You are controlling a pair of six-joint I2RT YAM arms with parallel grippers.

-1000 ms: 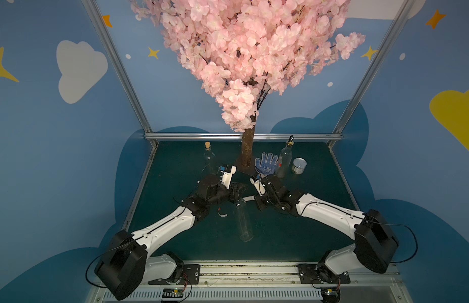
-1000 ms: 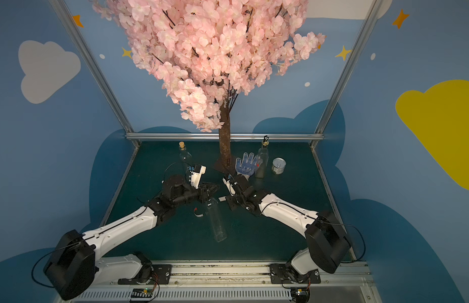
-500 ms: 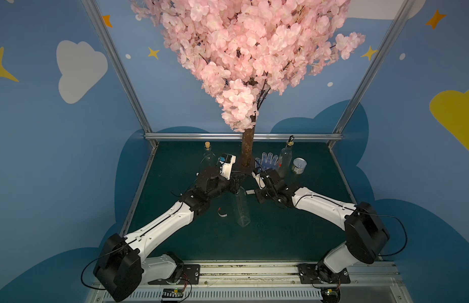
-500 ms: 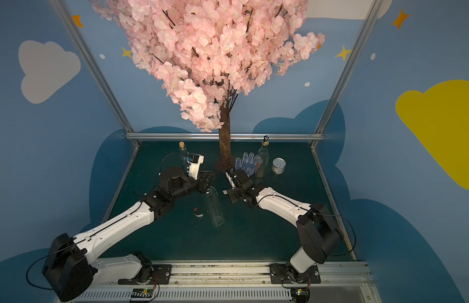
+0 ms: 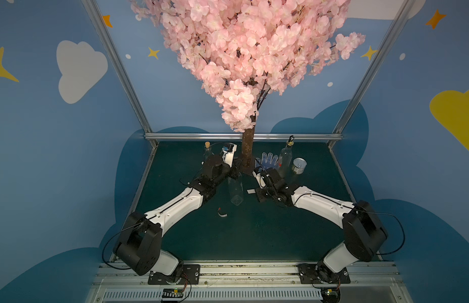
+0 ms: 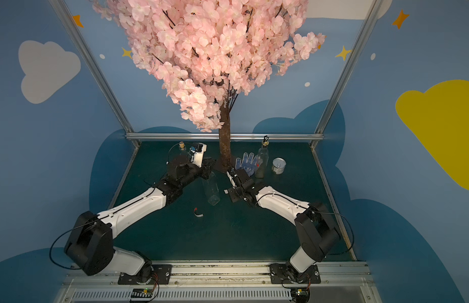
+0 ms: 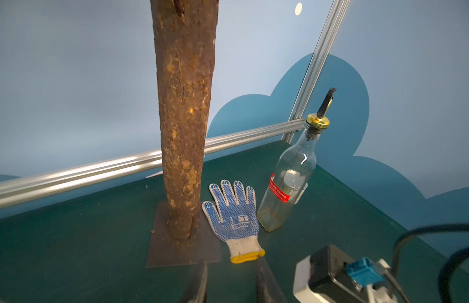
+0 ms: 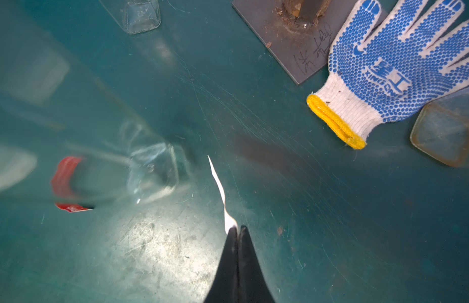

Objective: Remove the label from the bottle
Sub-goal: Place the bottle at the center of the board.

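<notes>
Bottle [image 5: 235,190], neck clamped by left gripper [image 5: 234,173], is seen aligned 12-to-6 in a top view — at 9 o'clock of right gripper [image 5: 257,193], pinched on label [image 5: 251,191].

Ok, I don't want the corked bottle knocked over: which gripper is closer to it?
Left. The left gripper, gripping the clear bottle by its neck, sits just beside the corked bottle on its trunk side. The right gripper, pinching a label strip, is beyond the clear bottle, farther away.

Pink blossom tree [image 5: 247,65] on metal plate [image 7: 160,249], blue-dotted glove [image 7: 233,217] lying beside it, tin can [image 5: 298,165] upright
</notes>
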